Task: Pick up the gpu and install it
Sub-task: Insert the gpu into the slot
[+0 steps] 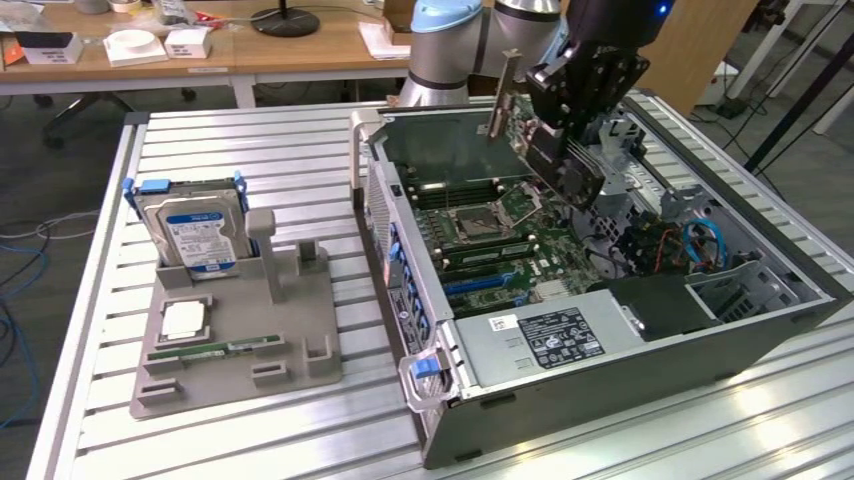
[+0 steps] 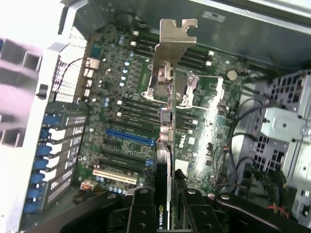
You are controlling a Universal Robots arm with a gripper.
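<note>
The pincer (image 2: 164, 208) grips the gpu (image 2: 167, 121) edge-on above the motherboard (image 2: 121, 107), with its long axis running away towards the bracket (image 2: 175, 43).

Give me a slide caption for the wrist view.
Gripper, fingers shut on the gpu, holds it over the motherboard in the open computer case.

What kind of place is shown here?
Probably a robotics lab or workshop: a robot hand holds a graphics card over an open computer case on a slotted metal table, with office desks behind.
</note>
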